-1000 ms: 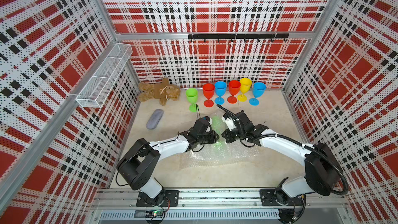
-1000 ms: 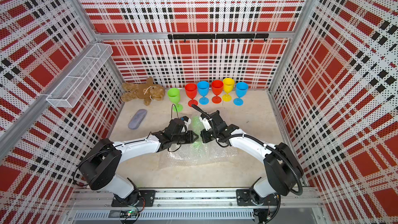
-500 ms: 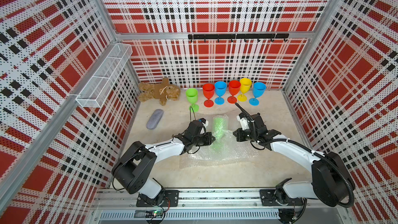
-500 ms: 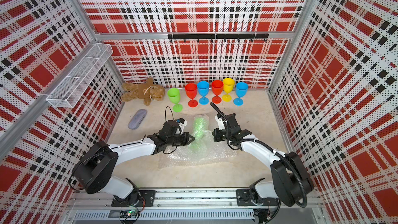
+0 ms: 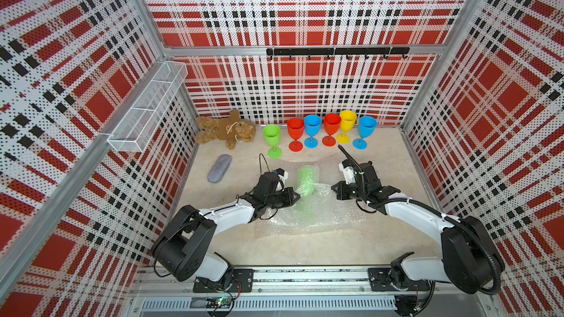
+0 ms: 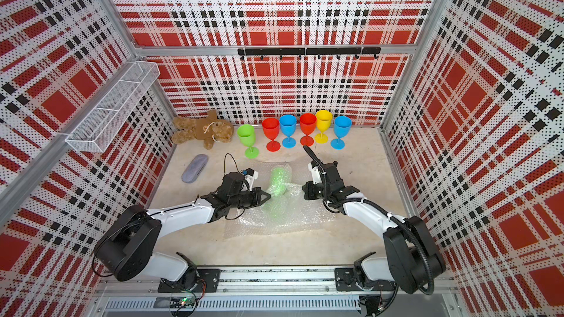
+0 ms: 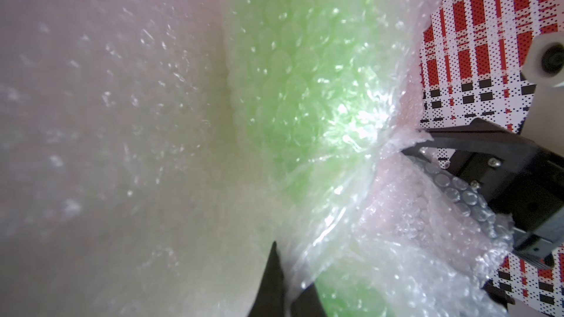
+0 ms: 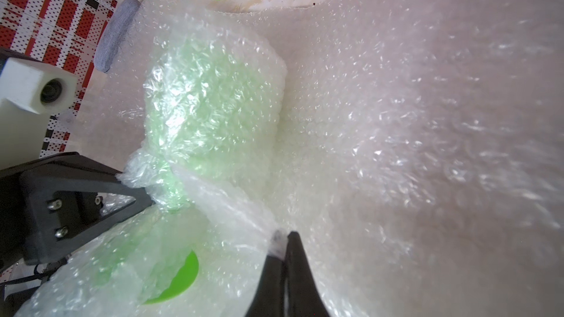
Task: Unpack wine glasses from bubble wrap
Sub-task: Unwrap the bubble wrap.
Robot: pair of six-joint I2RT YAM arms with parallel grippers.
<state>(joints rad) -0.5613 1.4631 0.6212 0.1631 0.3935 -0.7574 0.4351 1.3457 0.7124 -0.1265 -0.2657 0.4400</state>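
Six bare opaque plastic stemmed goblets (image 5: pixel 312 129) line the back wall (image 5: pixel 305 96) — one green, two red, two blue, one yellow; a seventh green goblet (image 5: pixel 307 178) is rolled in the clear bubble wrap (image 5: pixel 323 214). Left gripper (image 5: pixel 296 198) and right gripper (image 5: pixel 334 189) each pinch the wrap, jaws pressed together — further apart than a second ago

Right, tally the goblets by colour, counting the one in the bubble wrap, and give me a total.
Green goblets: 2, one of them wrapped in the bubble wrap
Red goblets: 2
Blue goblets: 2
Yellow goblet: 1
Total: 7
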